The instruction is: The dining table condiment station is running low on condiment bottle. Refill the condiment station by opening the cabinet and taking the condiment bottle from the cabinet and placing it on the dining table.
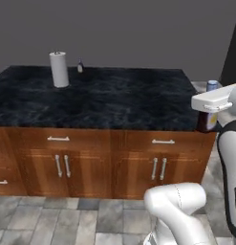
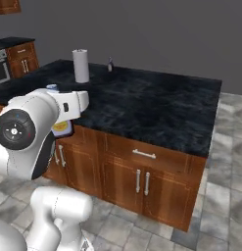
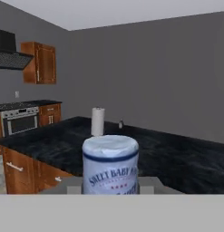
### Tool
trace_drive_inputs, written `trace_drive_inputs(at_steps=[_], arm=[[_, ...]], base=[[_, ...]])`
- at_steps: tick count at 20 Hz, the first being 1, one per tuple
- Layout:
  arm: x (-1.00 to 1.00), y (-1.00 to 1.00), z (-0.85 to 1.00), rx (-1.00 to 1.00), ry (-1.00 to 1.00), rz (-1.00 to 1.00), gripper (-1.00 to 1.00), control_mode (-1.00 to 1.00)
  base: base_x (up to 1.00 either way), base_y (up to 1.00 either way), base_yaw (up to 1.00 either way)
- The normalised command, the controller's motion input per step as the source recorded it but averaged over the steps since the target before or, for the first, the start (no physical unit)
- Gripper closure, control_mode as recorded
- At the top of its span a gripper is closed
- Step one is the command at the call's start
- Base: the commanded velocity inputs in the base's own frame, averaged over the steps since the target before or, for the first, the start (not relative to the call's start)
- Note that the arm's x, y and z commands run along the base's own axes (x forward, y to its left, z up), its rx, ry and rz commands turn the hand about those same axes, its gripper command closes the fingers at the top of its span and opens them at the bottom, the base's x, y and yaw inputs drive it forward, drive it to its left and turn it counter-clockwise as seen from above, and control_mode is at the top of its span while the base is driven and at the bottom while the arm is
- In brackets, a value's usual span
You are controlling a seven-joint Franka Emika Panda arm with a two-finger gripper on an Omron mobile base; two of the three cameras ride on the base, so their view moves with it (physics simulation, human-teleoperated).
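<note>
Glossy veined marble tops the dining table [image 1: 114,103] above reddish wood, with metal handles [image 1: 163,141]

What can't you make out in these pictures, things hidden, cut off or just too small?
- Gripper fingers: hand view, hidden behind the condiment bottle.
- Bottle's base: hand view, cut off by the bottom edge.
- Small bottle beside the paper-towel roll on the dining table: too small for detail.
</note>
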Motion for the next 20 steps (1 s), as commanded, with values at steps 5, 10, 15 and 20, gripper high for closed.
trace_drive_inputs(at_steps=[5,10,15,20], arm=[[0.00,0.00,0.00,0.00,0.00,0.00,1.00,1.00],[0.00,0.00,0.00,0.00,0.00,0.00,1.00,1.00],[0.00,0.00,0.00,0.00,0.00,0.00,1.00,1.00],[0.00,0.00,0.00,0.00,0.00,0.00,1.00,1.00]], base=[[0.41,-1.00,0.16],[0.29,-1.00,0.14],[0.19,-1.00,0.12],[0.10,-1.00,0.12]])
